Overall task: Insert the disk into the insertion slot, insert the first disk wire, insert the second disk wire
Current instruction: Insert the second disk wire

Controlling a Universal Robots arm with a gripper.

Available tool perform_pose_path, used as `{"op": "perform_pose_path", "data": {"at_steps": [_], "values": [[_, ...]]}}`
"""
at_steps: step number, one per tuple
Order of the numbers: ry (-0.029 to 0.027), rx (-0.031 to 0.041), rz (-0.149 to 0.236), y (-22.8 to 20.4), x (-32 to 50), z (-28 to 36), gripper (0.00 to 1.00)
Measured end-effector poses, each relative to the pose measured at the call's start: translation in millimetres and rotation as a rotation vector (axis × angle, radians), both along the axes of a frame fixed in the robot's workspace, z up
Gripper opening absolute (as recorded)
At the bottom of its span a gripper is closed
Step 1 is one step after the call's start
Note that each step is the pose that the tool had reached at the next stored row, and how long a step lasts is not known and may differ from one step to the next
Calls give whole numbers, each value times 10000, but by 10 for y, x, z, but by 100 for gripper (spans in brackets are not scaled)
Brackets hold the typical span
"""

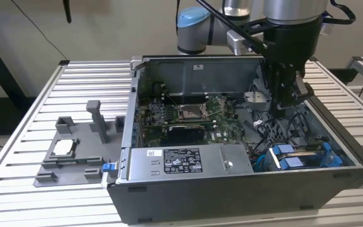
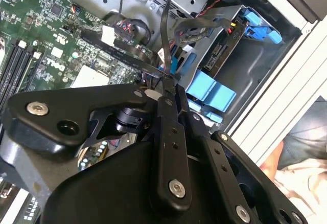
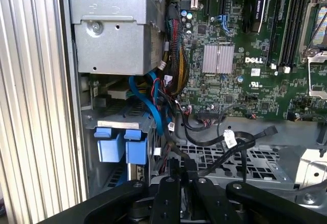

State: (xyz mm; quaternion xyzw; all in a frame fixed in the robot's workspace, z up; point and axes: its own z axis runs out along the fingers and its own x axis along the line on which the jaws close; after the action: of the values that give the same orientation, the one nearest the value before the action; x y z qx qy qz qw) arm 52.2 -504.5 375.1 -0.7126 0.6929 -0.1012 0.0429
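Blue-caddied disk (image 3: 110, 147) apparently seated in insertion slot (image 3: 120, 124).

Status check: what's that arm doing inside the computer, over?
Gripper shut on thin black flat wire. Blue-framed grey disk appears seated in narrow grey metal slot. Loose black cables crowd beside the gripper.

Exterior view: arm (image 1: 295, 19) cut off at twelve o'clock. Disk (image 1: 291, 164), four o'clock from the motherboard (image 1: 194, 118), shows me blue caddy ends, grey body visible between. Second wrist view: person (image 2: 294, 170) blurred, cropped by the edge.
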Motion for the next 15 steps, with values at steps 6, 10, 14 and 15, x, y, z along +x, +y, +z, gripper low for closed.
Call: {"op": "perform_pose_path", "data": {"at_steps": [6, 10, 14, 15], "values": [[7, 1, -1, 0, 1, 0, 16], [10, 1, -1, 0, 2, 0, 16], [12, 1, -1, 0, 0, 0, 16], [12, 2, 0, 0, -8, -1, 16]]}}
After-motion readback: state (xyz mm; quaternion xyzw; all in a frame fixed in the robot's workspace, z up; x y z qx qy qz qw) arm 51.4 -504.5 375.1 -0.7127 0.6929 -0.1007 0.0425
